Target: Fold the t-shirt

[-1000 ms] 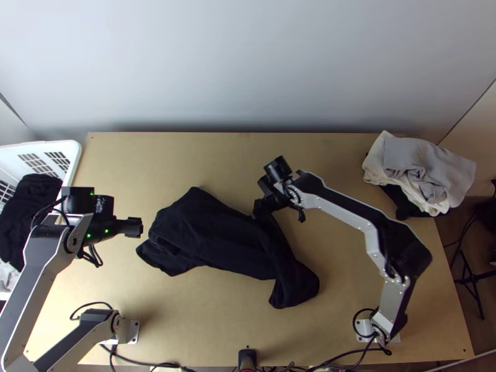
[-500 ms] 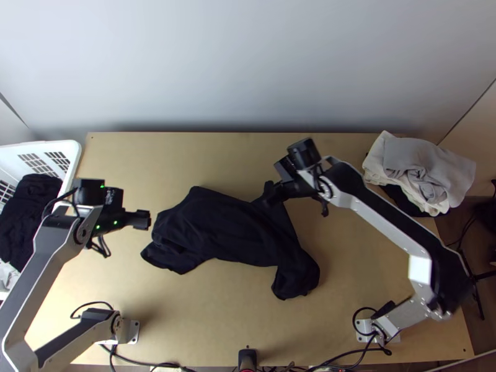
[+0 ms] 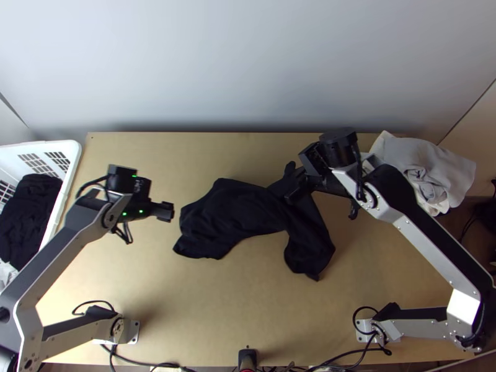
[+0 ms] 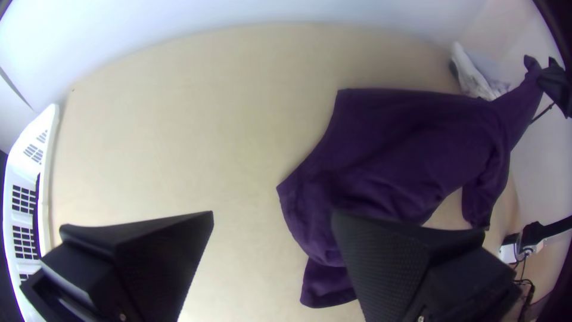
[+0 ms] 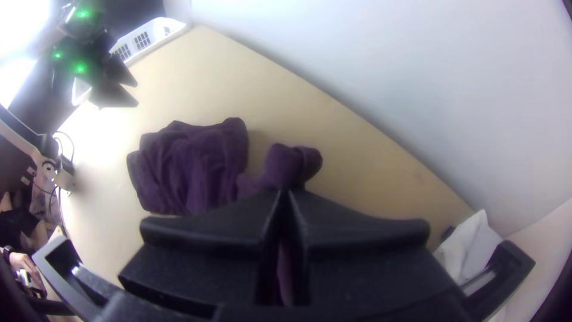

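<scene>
Black t-shirt (image 3: 239, 214) bunched; right fingers (image 3: 299, 185) clamped on it, gripped part unclear; left fingers (image 3: 163, 212) apart.

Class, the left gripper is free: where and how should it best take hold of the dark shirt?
Probably by the loose corner of the dark shirt facing the left gripper, coming from the basket's side, one finger above, one below. That corner juts towards its open fingers, while the right gripper pinches the opposite end.
</scene>
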